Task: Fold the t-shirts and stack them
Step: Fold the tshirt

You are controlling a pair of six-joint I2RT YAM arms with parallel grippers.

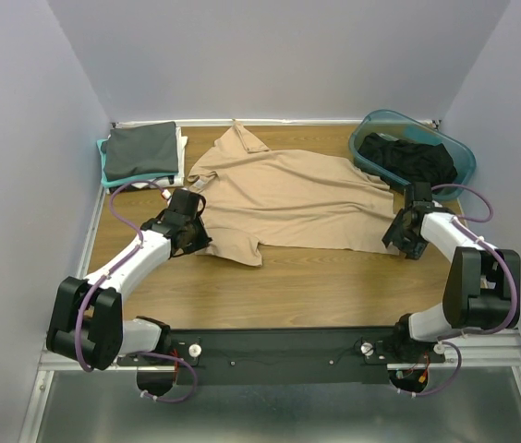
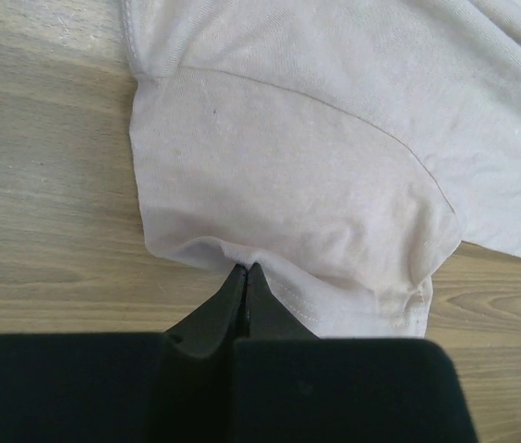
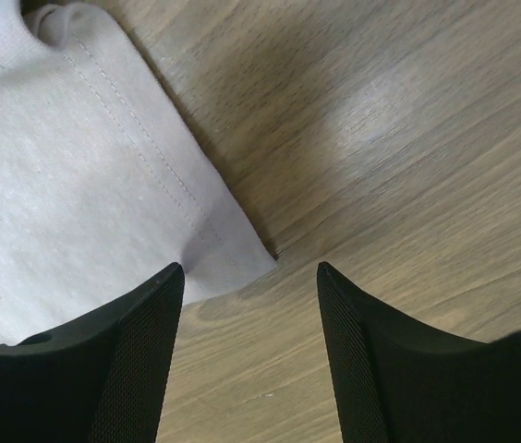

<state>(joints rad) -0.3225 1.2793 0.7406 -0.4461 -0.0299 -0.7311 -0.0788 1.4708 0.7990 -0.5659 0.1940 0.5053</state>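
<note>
A tan t-shirt [image 1: 284,198] lies spread across the middle of the wooden table. My left gripper [image 1: 187,231] is at its near-left sleeve. In the left wrist view that gripper [image 2: 246,268] is shut on the sleeve hem [image 2: 288,221], which bunches at the tips. My right gripper [image 1: 401,235] is at the shirt's right hem corner. In the right wrist view it [image 3: 249,268] stands open, low over the wood, and the stitched corner of the shirt [image 3: 103,203] lies flat between its fingers [image 3: 145,323], unpinched. Folded t-shirts [image 1: 140,152], dark grey on top, are stacked at the back left.
A teal plastic tub [image 1: 464,161] holding black cloth [image 1: 408,157] stands at the back right, just behind my right arm. Walls close in the table on the left, back and right. Bare wood [image 1: 316,286] runs between the shirt and the arm bases.
</note>
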